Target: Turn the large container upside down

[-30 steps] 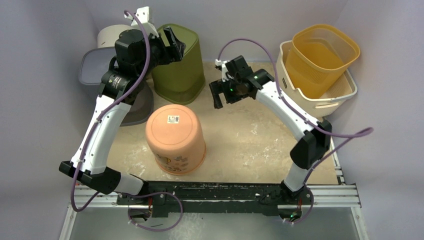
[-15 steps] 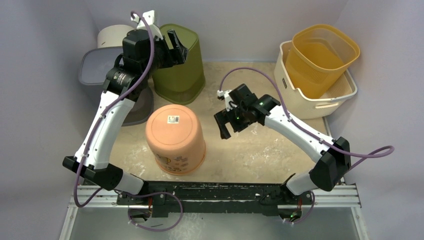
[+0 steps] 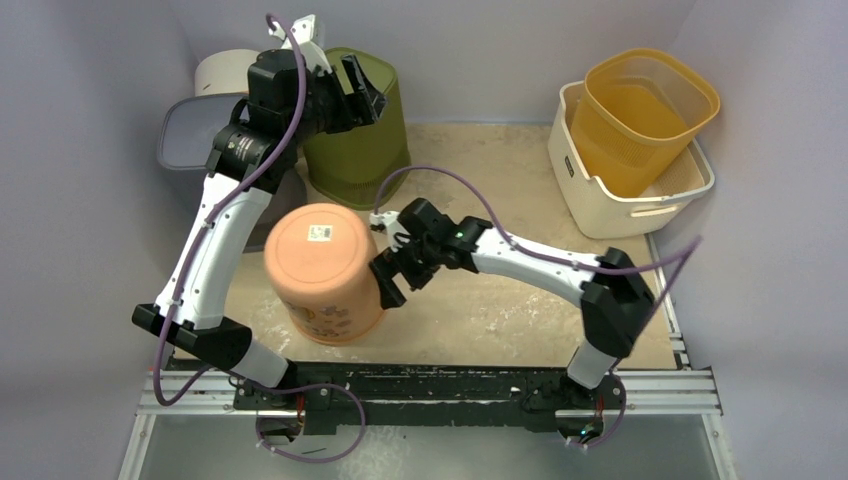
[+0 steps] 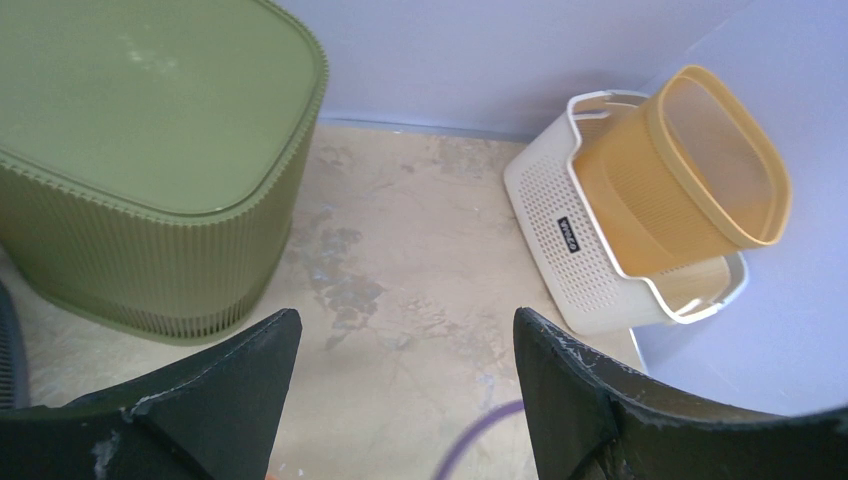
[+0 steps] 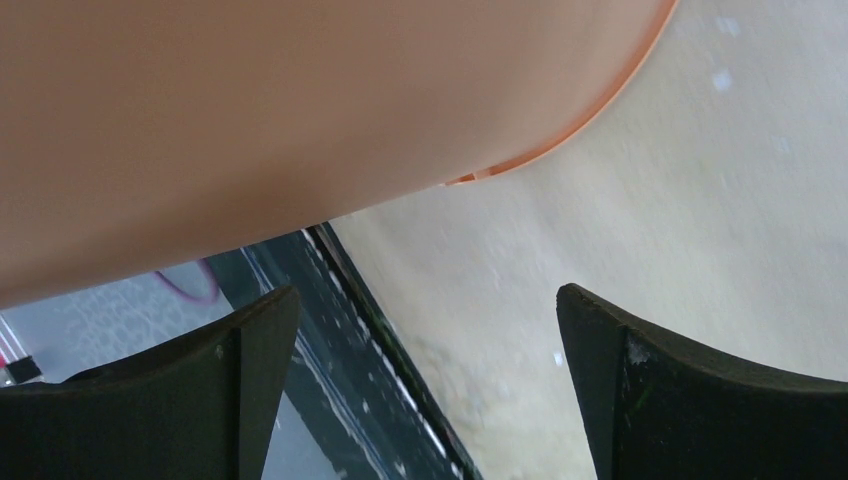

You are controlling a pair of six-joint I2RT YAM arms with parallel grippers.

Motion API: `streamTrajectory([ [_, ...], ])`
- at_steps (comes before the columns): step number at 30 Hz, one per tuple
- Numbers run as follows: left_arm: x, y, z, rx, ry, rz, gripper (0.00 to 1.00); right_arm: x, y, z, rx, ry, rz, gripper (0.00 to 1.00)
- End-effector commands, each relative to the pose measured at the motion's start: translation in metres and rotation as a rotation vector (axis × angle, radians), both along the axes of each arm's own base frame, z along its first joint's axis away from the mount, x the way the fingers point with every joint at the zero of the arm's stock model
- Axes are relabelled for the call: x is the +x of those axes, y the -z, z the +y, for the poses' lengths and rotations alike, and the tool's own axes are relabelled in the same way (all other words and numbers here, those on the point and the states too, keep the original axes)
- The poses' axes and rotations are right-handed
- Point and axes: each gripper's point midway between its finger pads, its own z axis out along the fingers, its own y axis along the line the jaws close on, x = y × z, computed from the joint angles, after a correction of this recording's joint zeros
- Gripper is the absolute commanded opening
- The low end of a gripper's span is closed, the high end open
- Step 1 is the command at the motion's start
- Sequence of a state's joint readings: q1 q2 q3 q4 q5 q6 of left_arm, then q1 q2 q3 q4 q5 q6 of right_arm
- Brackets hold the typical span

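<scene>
one peach container (image 3: 325, 275), base up, label (image 3: 320, 233) on its base

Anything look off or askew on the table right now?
The peach container, base up, has shifted a little left, with the open right gripper against its side. The yellow basket sits tilted inside the white basket. No spill or damage visible.
</scene>
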State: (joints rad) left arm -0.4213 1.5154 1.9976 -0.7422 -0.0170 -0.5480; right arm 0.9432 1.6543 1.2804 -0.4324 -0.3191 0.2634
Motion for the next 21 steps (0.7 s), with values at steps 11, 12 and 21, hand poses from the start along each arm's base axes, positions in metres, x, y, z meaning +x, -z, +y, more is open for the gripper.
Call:
streamTrajectory([
  [11, -0.042, -0.025, -0.006, -0.062, 0.120, -0.073, 0.75, -0.055, -0.004, 0.239, 0.252, -0.360, -0.037, 1.00],
  [12, -0.043, -0.024, -0.006, -0.059, 0.124, -0.070, 0.75, -0.063, -0.003, 0.247, 0.260, -0.370, -0.033, 1.00],
  [21, -0.053, -0.020, -0.007, -0.069, 0.154, -0.061, 0.75, -0.049, -0.007, 0.215, 0.204, -0.154, -0.060, 1.00],
])
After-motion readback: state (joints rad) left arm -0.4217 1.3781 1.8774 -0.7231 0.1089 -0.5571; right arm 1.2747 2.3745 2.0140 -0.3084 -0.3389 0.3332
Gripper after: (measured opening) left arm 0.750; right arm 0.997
